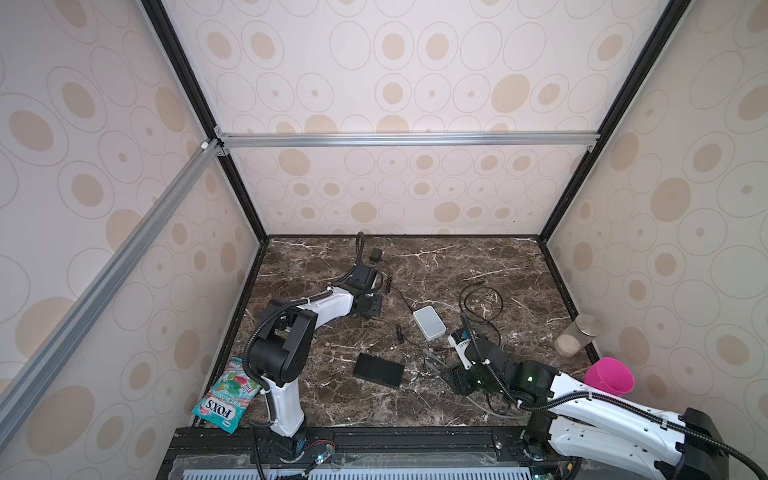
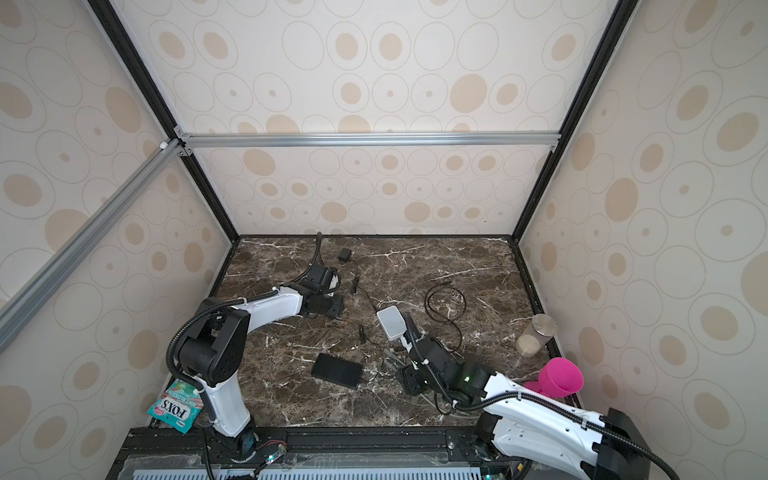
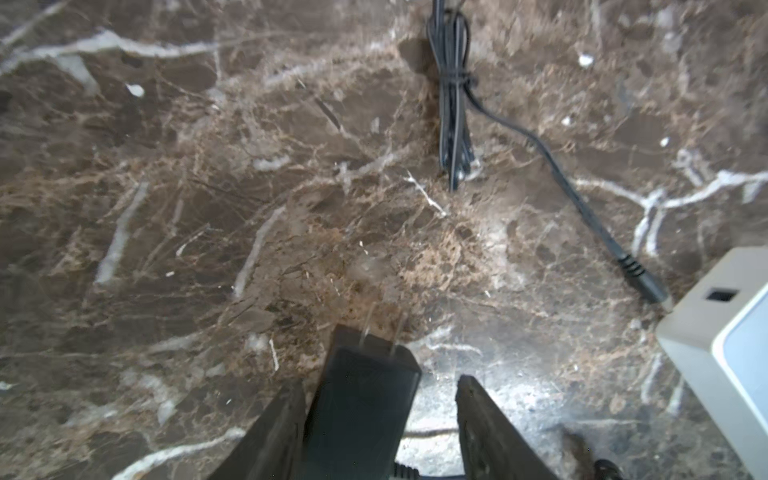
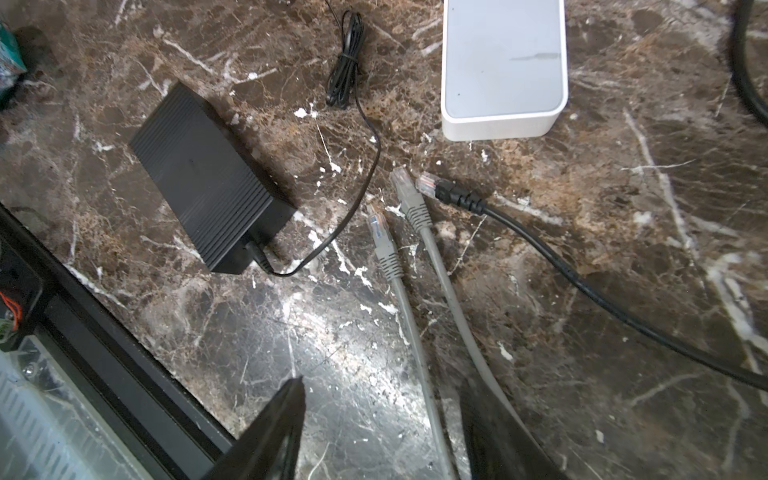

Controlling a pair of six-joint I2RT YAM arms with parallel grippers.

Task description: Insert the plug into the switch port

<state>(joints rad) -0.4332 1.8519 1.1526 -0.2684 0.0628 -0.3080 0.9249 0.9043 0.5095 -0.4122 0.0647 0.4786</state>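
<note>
In the left wrist view a black power adapter [image 3: 365,395] with two metal prongs sits between the fingers of my left gripper [image 3: 380,382]. It rests against one finger, with a clear gap to the other, so the jaws are open. A black barrel plug [image 3: 642,278] lies on the marble just short of the white switch [image 3: 731,332] and its dark port [image 3: 723,295]. My right gripper [image 4: 383,381] hangs open over the table. Two grey network plugs [image 4: 405,183] and a black-booted one [image 4: 457,197] lie ahead of it, below the white switch [image 4: 503,62]. A grey cable runs between its fingers, untouched.
A black power brick [image 1: 379,370] with a thin cord lies left of the plugs. Tied cord bundles [image 3: 453,104] [image 4: 345,62], a looped black cable [image 1: 480,301] and a second small adapter [image 1: 376,254] lie about. A jar [image 1: 575,338], pink cup [image 1: 609,376] and sweets bag [image 1: 227,395] line the edges.
</note>
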